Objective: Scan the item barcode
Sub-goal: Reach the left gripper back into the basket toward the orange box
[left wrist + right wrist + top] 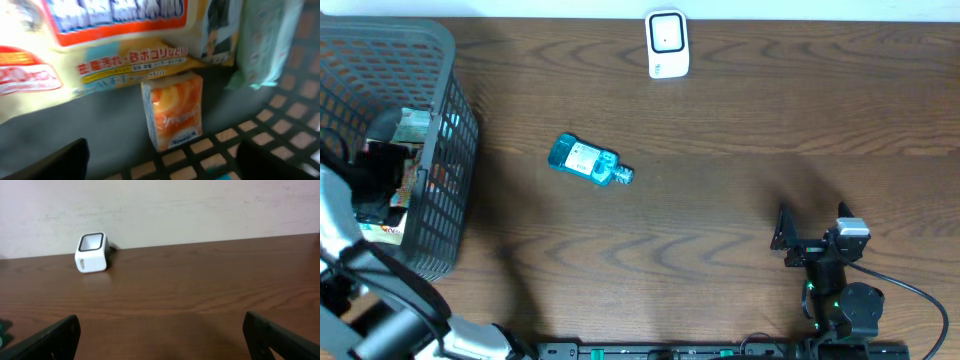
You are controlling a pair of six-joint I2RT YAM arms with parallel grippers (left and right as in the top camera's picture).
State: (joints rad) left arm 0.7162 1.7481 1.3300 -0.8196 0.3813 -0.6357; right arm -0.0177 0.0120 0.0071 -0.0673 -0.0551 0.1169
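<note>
It seems nothing is scanned yet: your left gripper [167,162] hangs spread wide near the orange pack [173,117] in the basket [448,150], holding nothing. The scanner [667,44] stands well apart, and your right gripper [165,340] is spread too.

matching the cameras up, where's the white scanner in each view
Overhead: white scanner at top centre, at the far edge of the table.
Left wrist: not in it.
Right wrist: upper left, where table meets wall.
Shared landmark: the brown table, in overhead and right wrist.
</note>
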